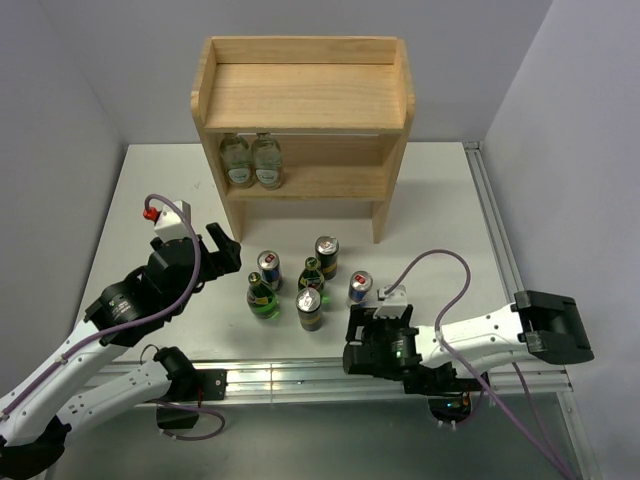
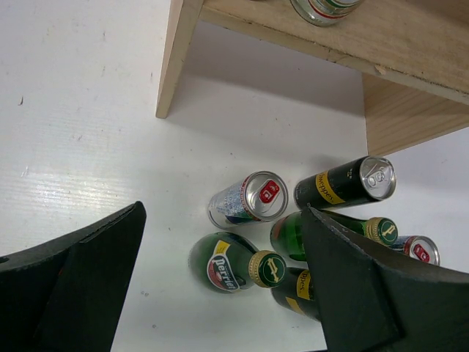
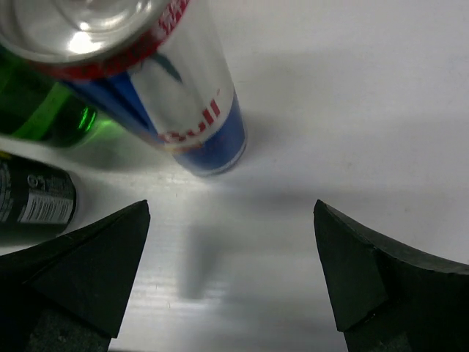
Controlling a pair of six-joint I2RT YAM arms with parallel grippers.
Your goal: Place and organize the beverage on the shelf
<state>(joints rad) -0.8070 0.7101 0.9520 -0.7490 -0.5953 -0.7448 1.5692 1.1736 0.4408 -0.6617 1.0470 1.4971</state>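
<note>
My left gripper (image 1: 225,248) hovers over the white table (image 1: 450,220), fingers spread wide with nothing between them, tipped down toward the drinks to take in the cluster. My right gripper (image 1: 378,320) sits low at the near edge, fingers fully apart and empty too, squared up just short of the nearest slim blue-and-silver can (image 3: 183,95). All six drinks stand upright in front of the wooden shelf (image 1: 300,95), none on it yet: the other slim can (image 1: 269,268), far black can (image 1: 327,255), near black can (image 1: 310,308), left green bottle (image 1: 263,297) and middle green bottle (image 1: 312,275). They are packed close, so I judge the outlying can the easiest first pinch. Two clear bottles (image 1: 252,160) stand at the left of the lower tier; mine should line up beside them or on the rimmed top board
</note>
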